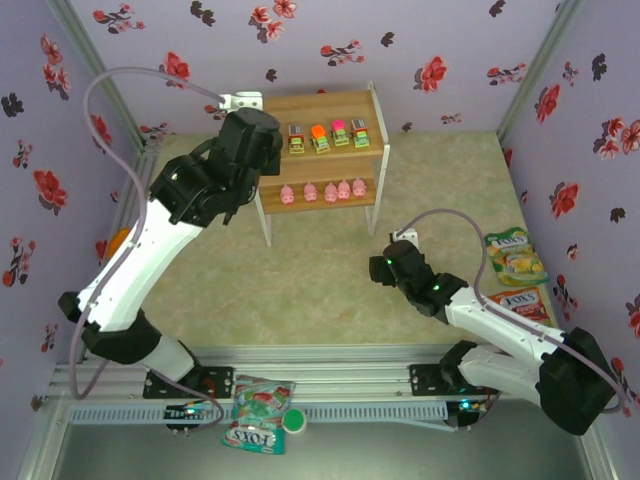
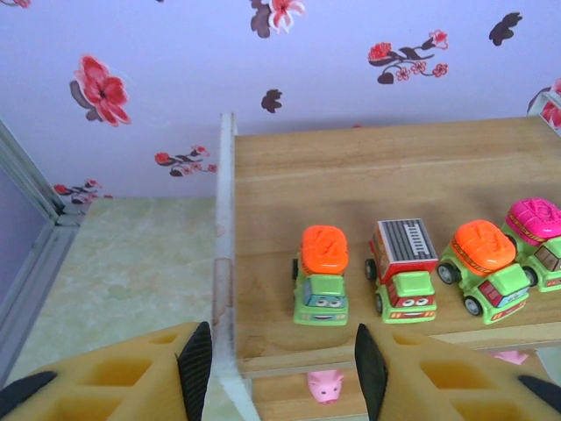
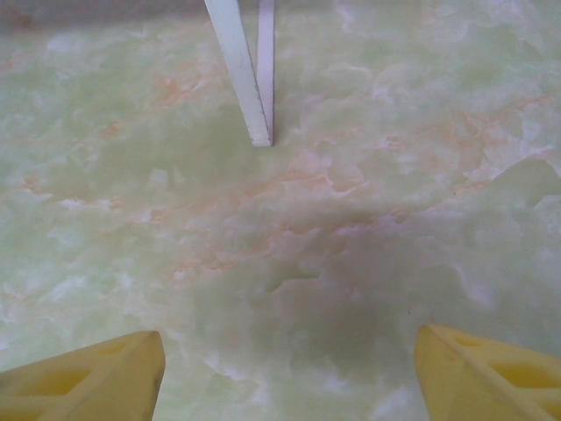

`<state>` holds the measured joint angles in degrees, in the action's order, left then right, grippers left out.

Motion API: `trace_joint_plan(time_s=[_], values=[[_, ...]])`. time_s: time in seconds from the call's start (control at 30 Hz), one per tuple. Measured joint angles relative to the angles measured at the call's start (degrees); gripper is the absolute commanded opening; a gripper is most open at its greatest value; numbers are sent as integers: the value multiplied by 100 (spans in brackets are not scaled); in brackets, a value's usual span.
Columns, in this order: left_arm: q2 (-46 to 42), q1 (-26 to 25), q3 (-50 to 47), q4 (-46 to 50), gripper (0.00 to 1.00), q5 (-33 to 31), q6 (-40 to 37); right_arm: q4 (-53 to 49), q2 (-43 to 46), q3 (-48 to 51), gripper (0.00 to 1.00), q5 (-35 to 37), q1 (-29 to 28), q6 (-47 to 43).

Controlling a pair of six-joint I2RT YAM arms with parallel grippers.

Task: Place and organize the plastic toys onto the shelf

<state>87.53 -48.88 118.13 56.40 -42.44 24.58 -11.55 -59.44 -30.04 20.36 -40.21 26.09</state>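
The shelf [image 1: 322, 108] stands at the back of the table, its top board [image 2: 368, 184] seen close in the left wrist view. Several plastic toys stand in rows on it: cars on the top tier, among them an orange-topped one [image 2: 322, 274], a grey-topped one [image 2: 405, 267] and a pink-topped one [image 1: 340, 133]. Pink pigs [image 1: 329, 191] line the lower tier, and one pig [image 2: 325, 384] shows below the board's edge. My left gripper [image 2: 276, 368] hovers open over the shelf's front left corner, holding nothing. My right gripper [image 3: 289, 373] hangs open over bare table.
Two candy bags [image 1: 515, 255] [image 1: 522, 302] lie at the right wall. Another bag [image 1: 258, 410] and a green-lidded item [image 1: 294, 422] sit by the near rail. An orange object [image 1: 118, 240] peeks out behind the left arm. A white shelf leg [image 3: 250, 79] stands ahead of the right gripper.
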Motion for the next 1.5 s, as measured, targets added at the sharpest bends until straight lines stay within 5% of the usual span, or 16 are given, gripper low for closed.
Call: trace_joint_plan(time_s=[0.33, 0.7, 1.03, 1.5], values=[[-953, 2, -1296, -754, 69, -63, -278, 87, 26, 17, 91, 28, 0, -13], [-1764, 140, -2387, -1237, 99, -72, -444, 105, 247, 116, 98, 177, 9, -9], [-2269, 444, -3884, -1727, 100, -72, -437, -326, 804, -131, 98, 695, 9, -15], [-2857, 1349, -5702, -2763, 100, 466, -254, -835, 1445, -629, 99, 2288, 9, -157]])
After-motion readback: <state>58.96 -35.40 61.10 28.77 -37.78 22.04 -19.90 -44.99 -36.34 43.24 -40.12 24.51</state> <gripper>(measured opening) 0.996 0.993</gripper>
